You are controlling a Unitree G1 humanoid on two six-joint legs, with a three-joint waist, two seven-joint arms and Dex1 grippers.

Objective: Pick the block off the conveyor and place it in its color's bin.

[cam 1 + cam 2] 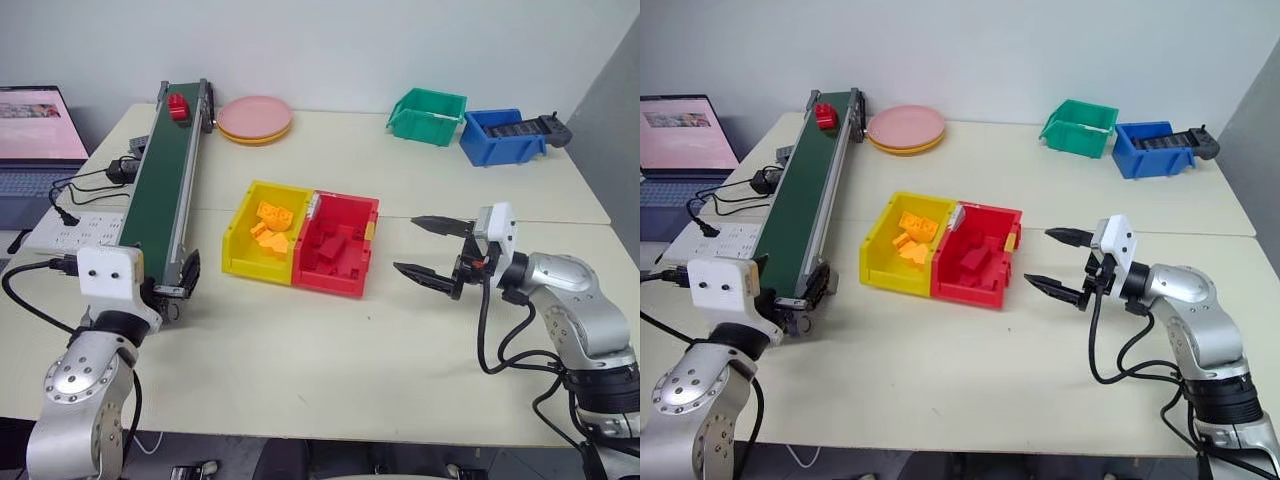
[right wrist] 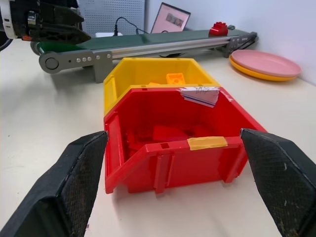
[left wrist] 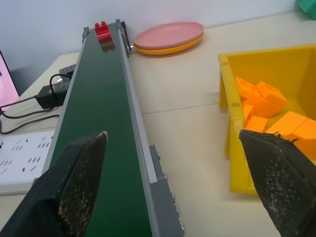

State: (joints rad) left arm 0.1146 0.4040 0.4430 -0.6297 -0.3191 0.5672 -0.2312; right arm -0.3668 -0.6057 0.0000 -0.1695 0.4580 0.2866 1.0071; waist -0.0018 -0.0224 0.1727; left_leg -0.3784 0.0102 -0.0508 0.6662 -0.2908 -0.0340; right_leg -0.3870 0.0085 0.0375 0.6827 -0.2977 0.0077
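You're at the very start: the red block [image 1: 178, 105] sits at the far end of the conveyor [image 1: 160, 195], riding the green belt, untouched, well away from both claws. The red bin [image 1: 338, 245] is on the bench [image 1: 330, 370] w/ its twin, the yellow bin [image 1: 262, 230], joined on the conveyor side; red one already has some red pieces in it, yellow one has orange bricks [image 1: 270, 222]. So pick, carry and drop are all left to do. Left claw [image 3: 173, 182] is released, fingers spread wide, parked at the near end of the conveyor and looking straight up the belt toward the block; one finger lines up over the belt, the other out toward the yellow bin, nothing between them. Left arm is low at the bench's near corner, wrist about level. Right claw [image 1: 432, 248] is released too, empty, hanging above the bench just beside the red bin, pointing at its side wall, forearm reaching in from the right, roughly level. My read: left is set to catch the block when the belt brings it down; right is just idling near the drop spot. Pink plates [image 1: 255, 118], the green bin [image 1: 428, 115] & blue bin [image 1: 503, 135] at the far side aren't in play.
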